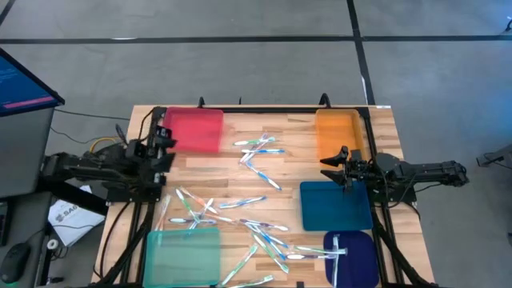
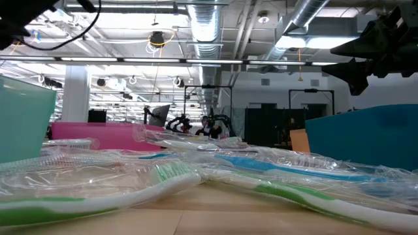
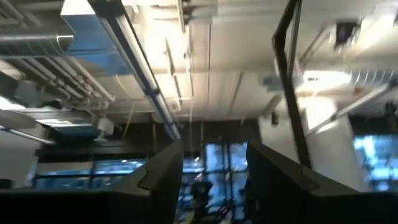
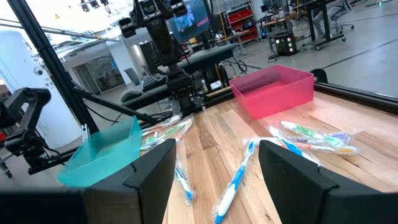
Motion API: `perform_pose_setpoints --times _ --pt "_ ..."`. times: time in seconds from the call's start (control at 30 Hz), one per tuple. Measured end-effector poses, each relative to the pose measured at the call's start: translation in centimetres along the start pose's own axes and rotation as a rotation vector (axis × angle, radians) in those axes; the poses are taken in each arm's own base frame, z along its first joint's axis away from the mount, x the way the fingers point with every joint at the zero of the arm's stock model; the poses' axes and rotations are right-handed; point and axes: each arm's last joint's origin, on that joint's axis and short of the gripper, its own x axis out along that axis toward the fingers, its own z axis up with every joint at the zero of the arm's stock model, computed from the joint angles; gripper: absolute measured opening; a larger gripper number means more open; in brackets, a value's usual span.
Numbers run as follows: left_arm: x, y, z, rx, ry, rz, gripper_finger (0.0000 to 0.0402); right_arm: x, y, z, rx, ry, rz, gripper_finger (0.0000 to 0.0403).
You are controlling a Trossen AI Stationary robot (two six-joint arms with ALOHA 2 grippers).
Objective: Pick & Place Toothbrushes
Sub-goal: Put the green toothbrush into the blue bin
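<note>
A wooden table on a grey floor fills the lower centre of the high view. Loose toothbrushes lie scattered across its middle and lower part, with a few more near the top centre. A pink tray sits at upper left, an orange tray at upper right, a pale green tray at lower left, a teal tray at right, and a dark blue tray at lower right with one toothbrush in it. The left gripper is at the left edge beside the pink tray; the right gripper is at the right, between the orange and teal trays.

Low view: wrapped toothbrushes cross the foreground, the pink tray behind them.

Left wrist view: the left gripper's fingers stand apart, empty, against the ceiling.

Right wrist view: the right gripper's fingers stand apart, empty, pointing level across the table.
</note>
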Motion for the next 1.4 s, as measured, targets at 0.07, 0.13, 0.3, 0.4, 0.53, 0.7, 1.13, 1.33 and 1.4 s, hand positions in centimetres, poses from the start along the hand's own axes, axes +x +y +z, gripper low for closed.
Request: perform_pose_setpoints --times 0.07,0.13,0.3,0.4,0.53,0.7,1.13,1.33,1.4 --pt "0.9 0.0 -0.8 0.074 0.056 -0.003 0.0172 0.0 0.0 0.0 0.000 0.000 0.000 0.0225" --pt "1.9 0.1 -1.9 0.128 0.125 -0.002 0.0172 0.0 0.0 0.0 0.000 0.000 0.000 0.0225" --pt "5.3 1.2 -4.8 0.171 0.273 0.003 0.0172 0.0 0.0 0.0 0.000 0.000 0.000 0.0225" --pt "8.2 1.9 -5.4 0.136 0.326 -0.053 0.0172 0.0 0.0 0.0 0.000 0.000 0.000 0.0225" --pt "11.7 2.6 -5.8 0.005 0.472 -0.184 0.0172 0.0 0.0 0.0 0.000 0.000 0.000 0.0225" --pt "13.2 2.4 -5.2 -0.054 0.523 -0.348 0.0172 0.0 0.0 0.0 0.000 0.000 0.000 0.0225" --pt "13.0 1.9 -2.1 -0.174 0.448 -0.342 0.0172 0.0 0.0 0.0 0.000 0.000 0.000 0.0225" --pt "12.2 1.8 -2.3 -0.193 0.520 -0.336 0.0172 0.0 0.0 0.0 0.000 0.000 0.000 0.0225" --pt "11.8 1.8 -2.7 -0.157 0.530 -0.346 0.0172 0.0 0.0 0.0 0.000 0.000 0.000 0.0225"
